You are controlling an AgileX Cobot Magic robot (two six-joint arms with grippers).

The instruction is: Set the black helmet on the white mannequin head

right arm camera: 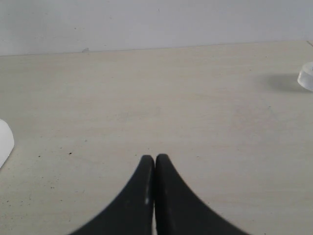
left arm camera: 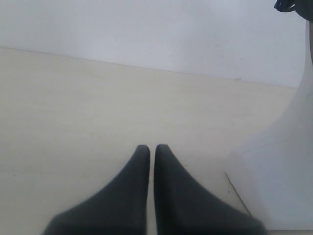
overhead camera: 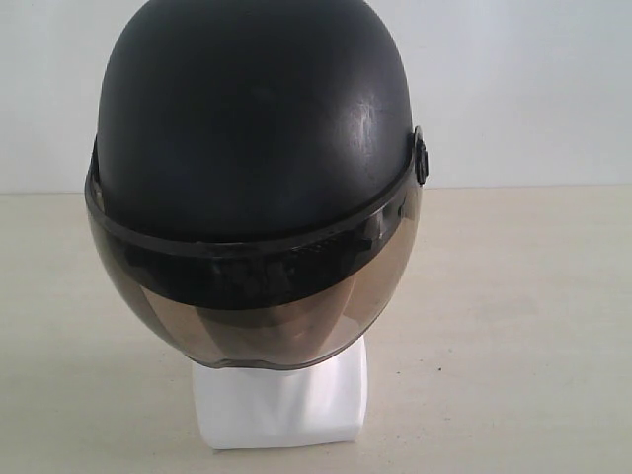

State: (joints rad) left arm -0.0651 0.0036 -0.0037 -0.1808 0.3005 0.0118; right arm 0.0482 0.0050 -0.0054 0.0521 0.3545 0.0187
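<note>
The black helmet sits on top of the white mannequin head, its smoky brown visor down over the face. Of the head only the blocky white neck base shows in the exterior view; the face is hidden. The left wrist view catches the white base off to one side and a sliver of the helmet at the frame's corner. My left gripper is shut with nothing in it, over bare table. My right gripper is shut and empty too. Neither gripper appears in the exterior view.
The pale beige table runs back to a white wall. In the right wrist view a small clear round object lies at the far edge and a bit of white shows at the other side.
</note>
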